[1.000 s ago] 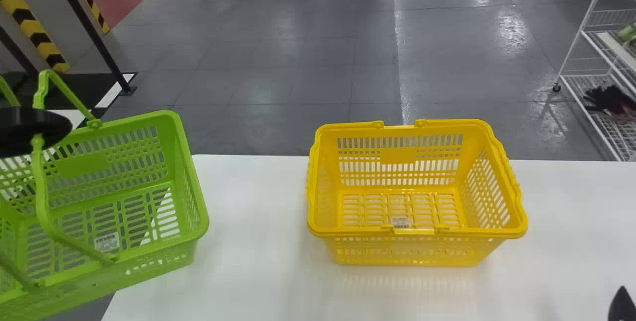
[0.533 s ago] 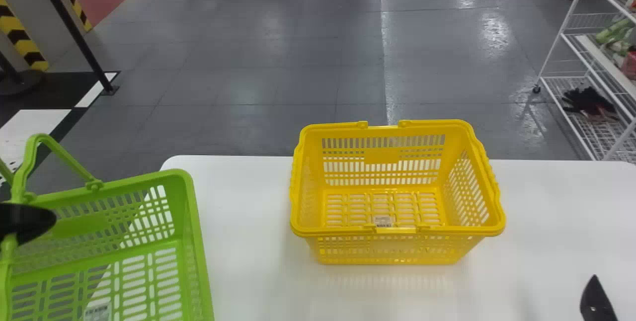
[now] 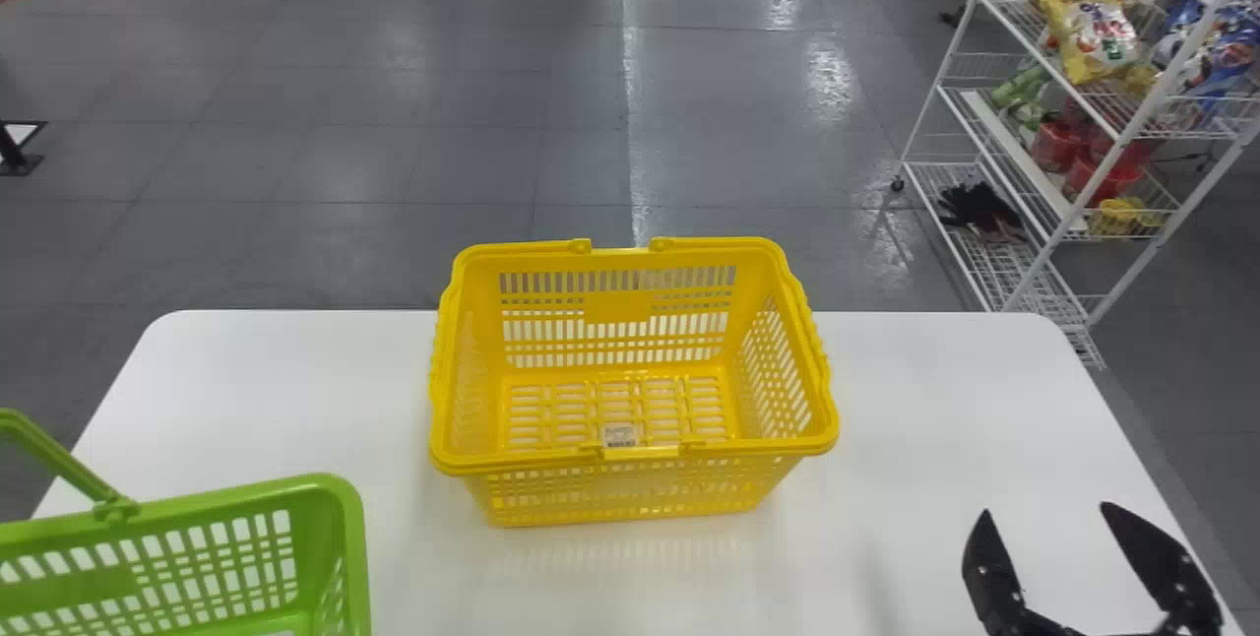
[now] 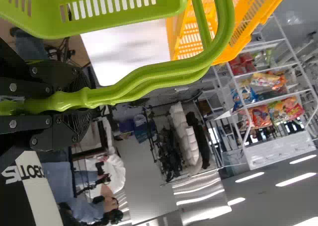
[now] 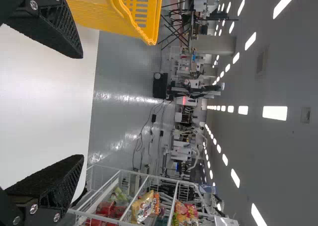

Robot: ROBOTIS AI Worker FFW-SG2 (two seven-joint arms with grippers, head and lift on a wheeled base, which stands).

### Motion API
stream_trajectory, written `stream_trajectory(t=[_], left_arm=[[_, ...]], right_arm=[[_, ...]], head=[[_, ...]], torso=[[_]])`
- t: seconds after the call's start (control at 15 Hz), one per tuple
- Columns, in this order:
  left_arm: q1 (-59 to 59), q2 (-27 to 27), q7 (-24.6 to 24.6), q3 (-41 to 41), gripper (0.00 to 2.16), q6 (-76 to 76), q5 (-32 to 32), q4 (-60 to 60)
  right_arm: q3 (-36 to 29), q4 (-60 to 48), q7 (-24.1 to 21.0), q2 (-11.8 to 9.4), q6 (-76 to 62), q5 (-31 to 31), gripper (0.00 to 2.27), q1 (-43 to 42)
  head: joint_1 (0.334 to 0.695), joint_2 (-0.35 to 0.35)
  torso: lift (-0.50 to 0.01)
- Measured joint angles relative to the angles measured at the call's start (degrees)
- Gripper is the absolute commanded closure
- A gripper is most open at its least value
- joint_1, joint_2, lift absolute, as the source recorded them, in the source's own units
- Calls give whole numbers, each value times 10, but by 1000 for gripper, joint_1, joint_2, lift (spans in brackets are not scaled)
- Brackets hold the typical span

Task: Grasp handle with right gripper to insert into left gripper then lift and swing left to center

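Find the green basket [image 3: 325,518] at the lower left of the head view, over the near left part of the table [image 3: 915,370], apart from the yellow basket [image 3: 532,465] in the middle. Judge the handover as done: see the handle [image 4: 149,77] caught in the left gripper [image 4: 82,99], with both bars brought together between fingers closed on them. Likely lifted too, though cannot tell from here how far above the tabletop. Reckon mainly on the swing to the center as left to do, and on minding the yellow basket standing close to that path. Note the left wrist, with the handle running out beyond the fingertips and bending round towards the green basket. Farther out, at the lower right of the head view, find the right gripper [image 3: 1045,515] over the table's near right part, reaching forward with fingers spread wide and nothing between them. Looks finished with its share of the work. Past the table's far right corner, see a wire rack [image 3: 1130,130] with snack bags on its shelves.
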Motion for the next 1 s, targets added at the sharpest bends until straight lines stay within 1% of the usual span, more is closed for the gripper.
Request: stream_trajectory(t=[0.07,0.13,0.2,0.4,0.47,0.6,0.67,0.87,1.0], left_arm=[[-1,-12,8,-11,1966,0,5,-16],[-4,-22,13,-25,1966,0,8,-29],[-10,-31,17,-40,1966,0,9,-39],[-42,-52,35,-104,1966,0,10,-66],[-54,-58,41,-126,1966,0,10,-73],[-78,-70,51,-168,1966,0,9,-83],[-92,-75,56,-190,1966,0,6,-87],[-143,-97,72,-260,1966,0,-13,-88],[-192,-117,87,-327,1966,0,-38,-79]], right_arm=[[0,-2,0,0,0,0,83,0],[0,-3,0,0,0,0,83,1],[0,-3,0,0,-1,0,83,1],[4,-7,1,0,-1,0,83,2],[6,-9,1,0,-1,0,83,3],[7,-13,1,1,0,0,83,4],[7,-15,1,1,0,0,83,5],[10,-17,1,3,0,0,83,6],[13,-21,1,4,1,0,83,8]], head=[[695,-150],[695,-189],[695,-212],[695,-269],[695,-303],[695,-338],[695,-350],[695,-350],[695,-350]], torso=[[-93],[-93],[-93],[-93],[-93],[-93],[-93],[-93],[-93]])
